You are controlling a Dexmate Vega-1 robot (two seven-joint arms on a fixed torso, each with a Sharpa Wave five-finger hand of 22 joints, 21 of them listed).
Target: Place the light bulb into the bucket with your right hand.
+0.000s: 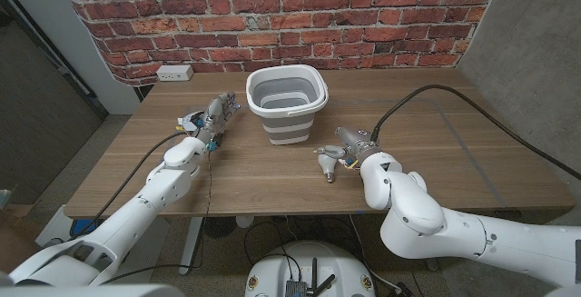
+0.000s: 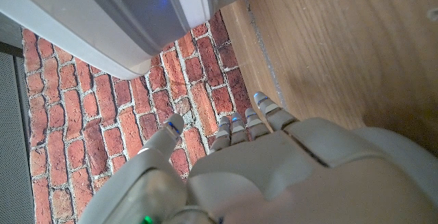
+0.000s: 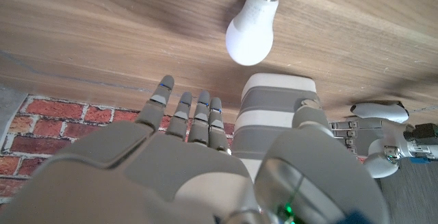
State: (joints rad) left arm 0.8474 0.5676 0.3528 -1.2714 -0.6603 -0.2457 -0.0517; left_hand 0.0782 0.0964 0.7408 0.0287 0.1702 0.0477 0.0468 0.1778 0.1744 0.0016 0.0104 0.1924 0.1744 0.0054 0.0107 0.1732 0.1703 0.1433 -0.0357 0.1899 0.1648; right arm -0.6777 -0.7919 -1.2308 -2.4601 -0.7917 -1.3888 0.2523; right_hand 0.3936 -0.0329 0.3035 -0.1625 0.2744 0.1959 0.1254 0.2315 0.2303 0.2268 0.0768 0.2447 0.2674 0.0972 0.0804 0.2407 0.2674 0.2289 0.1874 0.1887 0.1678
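A white light bulb (image 1: 327, 167) with a metal screw base lies on its side on the wooden table, in front of the bucket. The right wrist view shows the light bulb (image 3: 251, 33) just beyond my fingertips. The grey-and-white collapsible bucket (image 1: 286, 104) stands upright at the table's middle back, and the bucket (image 3: 274, 114) is seen past my right hand (image 3: 185, 155). My right hand (image 1: 349, 147) hovers beside the bulb with fingers (image 3: 183, 111) stretched and apart, holding nothing. My left hand (image 1: 211, 120) waits to the left of the bucket, fingers (image 2: 236, 128) extended and empty.
A brick wall backs the table, with a white power outlet (image 1: 174, 73) at the far left edge. A black cable (image 1: 454, 97) arcs over the table's right side to my right arm. The bucket wall (image 2: 137, 11) looms close to my left hand (image 2: 260, 169).
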